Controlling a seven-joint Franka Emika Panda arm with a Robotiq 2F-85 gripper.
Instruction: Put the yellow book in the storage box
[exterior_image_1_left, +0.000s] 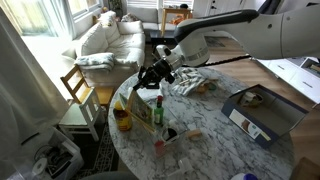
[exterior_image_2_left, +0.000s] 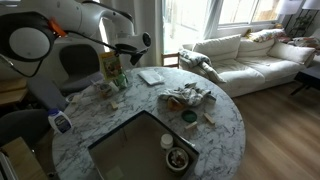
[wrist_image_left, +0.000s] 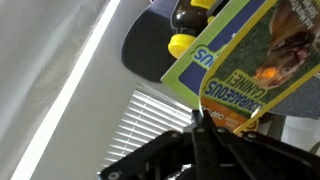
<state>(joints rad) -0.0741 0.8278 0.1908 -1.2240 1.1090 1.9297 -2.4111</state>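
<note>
You have the book (wrist_image_left: 250, 60) pinched at one edge. In the wrist view the dark fingers (wrist_image_left: 170, 150) of your gripper (wrist_image_left: 198, 128) meet narrowly on its yellow cover, just below the green-bordered picture, with no gap showing between them. The cover fills the upper corner of that view, its lettering upside down.

In an exterior view the book stands on edge under the gripper, close to the desk edge nearest the wooden chair (exterior_image_1_left: 78, 90). Whether its lower edge touches the desk I cannot tell. It is crowded there, with a yellow-lidded jar (exterior_image_1_left: 122, 119) just beside it toward the edge and a red-capped bottle (exterior_image_1_left: 158, 104) just beside it toward the middle of the desk.

The box (exterior_image_1_left: 265, 118) sits well apart from the book, at the opposite edge of the desk. It is grey-blue and open on top, and something brown lies inside, too small to name. Between book and box lies a crumpled pale heap (exterior_image_1_left: 190, 85), nearer the edge that faces the sofa (exterior_image_1_left: 110, 40).
</note>
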